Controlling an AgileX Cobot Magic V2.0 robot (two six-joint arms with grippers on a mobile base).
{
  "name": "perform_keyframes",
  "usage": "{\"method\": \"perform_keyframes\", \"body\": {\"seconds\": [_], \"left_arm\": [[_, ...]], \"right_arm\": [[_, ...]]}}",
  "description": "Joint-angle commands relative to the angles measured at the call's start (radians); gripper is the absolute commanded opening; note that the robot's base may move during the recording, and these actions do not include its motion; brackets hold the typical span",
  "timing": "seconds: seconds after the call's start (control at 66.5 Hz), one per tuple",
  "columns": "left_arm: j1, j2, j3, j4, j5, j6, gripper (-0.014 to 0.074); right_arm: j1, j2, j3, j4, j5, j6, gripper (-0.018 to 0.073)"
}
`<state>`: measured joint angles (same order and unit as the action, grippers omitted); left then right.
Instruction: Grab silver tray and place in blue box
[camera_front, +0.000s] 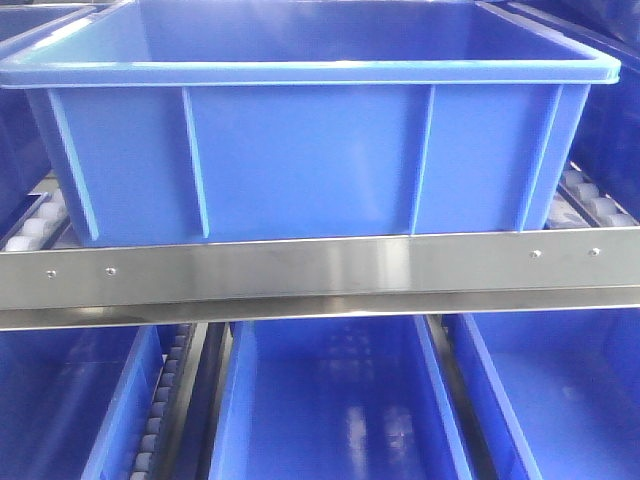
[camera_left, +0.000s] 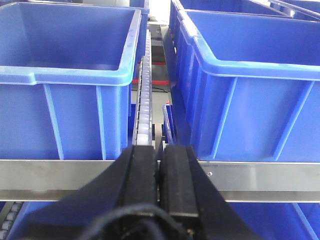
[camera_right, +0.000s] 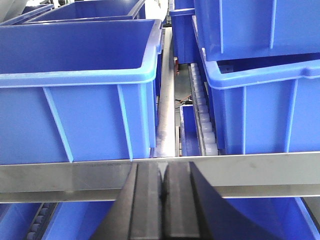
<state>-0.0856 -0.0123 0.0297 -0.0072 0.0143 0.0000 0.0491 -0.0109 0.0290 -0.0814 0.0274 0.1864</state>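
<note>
The blue box fills the front view, a wide ribbed crate with a thick lip, standing on a roller shelf behind a steel rail. No silver tray shows in any view. My left gripper is shut with nothing in it, low in front of the rail, facing the gap between two crates; the crate on its right looks like the blue box. My right gripper is also shut and empty, facing the gap to the right of the same blue box.
Another blue crate stands left of the box, and stacked crates stand to its right. White roller tracks run between them. Narrower blue bins sit on the lower shelf under the rail.
</note>
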Motion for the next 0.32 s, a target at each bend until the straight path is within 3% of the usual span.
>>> {"method": "perform_keyframes", "body": {"seconds": [0.0, 0.301], "left_arm": [[0.002, -0.013, 0.019, -0.008, -0.084, 0.0, -0.0006], [0.002, -0.013, 0.019, -0.008, -0.084, 0.0, -0.0006]], "right_arm": [[-0.005, -0.02, -0.019, -0.008, -0.091, -0.011, 0.005], [-0.005, -0.02, -0.019, -0.008, -0.091, -0.011, 0.005]]}}
